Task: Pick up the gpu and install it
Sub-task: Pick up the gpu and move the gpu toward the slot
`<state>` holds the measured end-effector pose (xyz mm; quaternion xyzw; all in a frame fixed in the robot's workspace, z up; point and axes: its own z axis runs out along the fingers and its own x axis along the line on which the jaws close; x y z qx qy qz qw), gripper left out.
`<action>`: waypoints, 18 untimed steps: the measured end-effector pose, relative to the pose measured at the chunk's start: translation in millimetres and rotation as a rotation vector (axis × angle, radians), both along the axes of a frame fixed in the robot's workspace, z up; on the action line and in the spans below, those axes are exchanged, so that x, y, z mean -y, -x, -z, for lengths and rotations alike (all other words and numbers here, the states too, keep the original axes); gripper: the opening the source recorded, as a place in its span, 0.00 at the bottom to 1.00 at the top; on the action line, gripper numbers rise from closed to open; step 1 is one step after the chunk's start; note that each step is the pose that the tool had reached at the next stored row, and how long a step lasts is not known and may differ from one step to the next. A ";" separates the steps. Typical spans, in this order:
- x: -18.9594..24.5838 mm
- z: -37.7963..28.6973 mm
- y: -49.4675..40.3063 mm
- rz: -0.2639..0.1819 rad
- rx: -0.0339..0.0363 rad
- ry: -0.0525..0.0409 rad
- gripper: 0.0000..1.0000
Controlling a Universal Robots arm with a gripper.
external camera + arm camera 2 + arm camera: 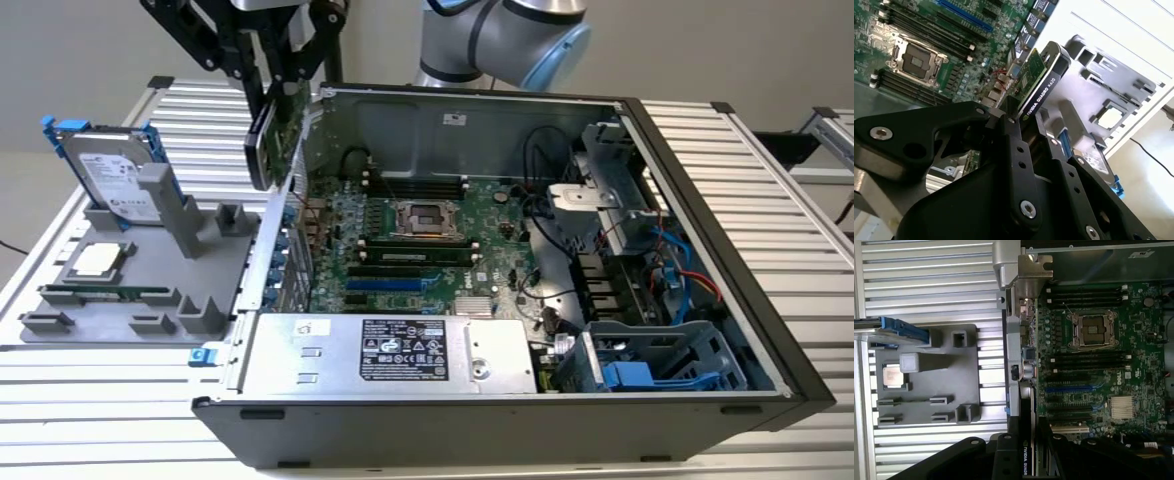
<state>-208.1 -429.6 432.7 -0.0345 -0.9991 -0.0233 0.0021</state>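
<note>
Black fingers clamp the thin green-and-black gpu card over the open grey computer case's edge (1 of 2 steps done).

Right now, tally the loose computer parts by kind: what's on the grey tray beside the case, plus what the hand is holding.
gpu: 1
hard drive: 1
processor chip: 1
memory stick: 1
Total: 4
</note>
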 end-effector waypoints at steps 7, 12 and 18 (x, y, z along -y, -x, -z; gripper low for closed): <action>0.0 0.0 -5.2 0.000 -0.0004 0.0000 0.00; 0.0 0.0 -8.7 0.000 -0.0005 0.0000 0.00; 0.0 0.0 -12.7 0.000 -0.0007 0.0000 0.00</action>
